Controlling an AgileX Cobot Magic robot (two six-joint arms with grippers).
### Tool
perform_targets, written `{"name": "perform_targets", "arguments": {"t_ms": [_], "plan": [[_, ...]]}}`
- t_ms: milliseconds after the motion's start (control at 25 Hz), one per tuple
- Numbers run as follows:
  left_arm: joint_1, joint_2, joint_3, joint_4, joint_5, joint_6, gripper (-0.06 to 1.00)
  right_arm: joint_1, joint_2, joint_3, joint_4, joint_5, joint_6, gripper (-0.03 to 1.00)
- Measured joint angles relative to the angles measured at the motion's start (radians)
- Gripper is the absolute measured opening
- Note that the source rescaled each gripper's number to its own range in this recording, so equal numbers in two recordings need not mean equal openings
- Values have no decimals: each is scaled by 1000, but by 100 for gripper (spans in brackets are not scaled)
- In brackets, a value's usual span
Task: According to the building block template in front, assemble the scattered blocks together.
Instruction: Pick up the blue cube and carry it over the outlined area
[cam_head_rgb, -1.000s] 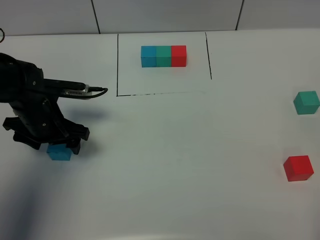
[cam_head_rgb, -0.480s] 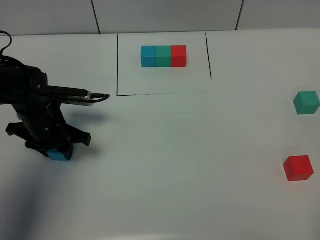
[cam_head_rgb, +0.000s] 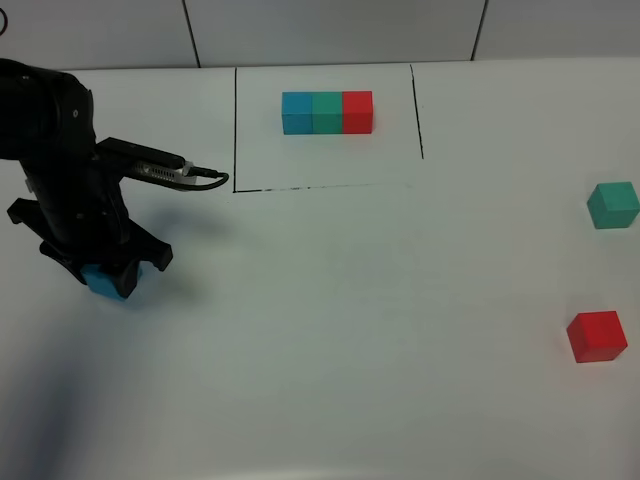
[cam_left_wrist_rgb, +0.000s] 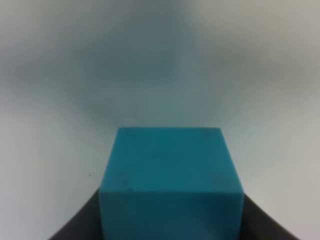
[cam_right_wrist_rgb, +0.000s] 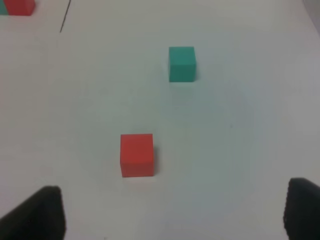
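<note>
The blue cube (cam_head_rgb: 106, 284) sits pinched in my left gripper (cam_head_rgb: 110, 276) near the left side of the table (cam_head_rgb: 350, 330), well apart from the outlined template row (cam_head_rgb: 327, 112); the teal cube (cam_head_rgb: 612, 204) and red cube (cam_head_rgb: 597, 336) lie far right, before my right gripper (cam_right_wrist_rgb: 172, 215), jaws spread wide.

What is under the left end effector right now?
The blue cube, clamped between the fingers of the left end effector. The exterior high view shows only part of the cube; the arm covers the rest, and whether it touches the white table cannot be seen.
</note>
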Motion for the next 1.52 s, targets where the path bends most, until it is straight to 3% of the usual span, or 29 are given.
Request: {"name": "perform_targets", "arguments": {"t_ms": [120, 400, 680, 960, 1240, 1520], "plan": [[-23, 0, -21, 4, 23, 98, 0, 0, 0, 0, 0, 0, 0, 83], [-170, 22, -183, 8, 72, 321, 0, 0, 0, 0, 0, 0, 1, 83], [-295, 155, -439, 79, 216, 462, 0, 0, 0, 0, 0, 0, 1, 83], [-368, 314, -630, 164, 221, 531, 0, 0, 0, 0, 0, 0, 0, 83], [-376, 446, -819, 43, 221, 687, 0, 0, 0, 0, 0, 0, 1, 83], [-389, 543, -935, 23, 221, 802, 0, 0, 0, 0, 0, 0, 1, 84]]}}
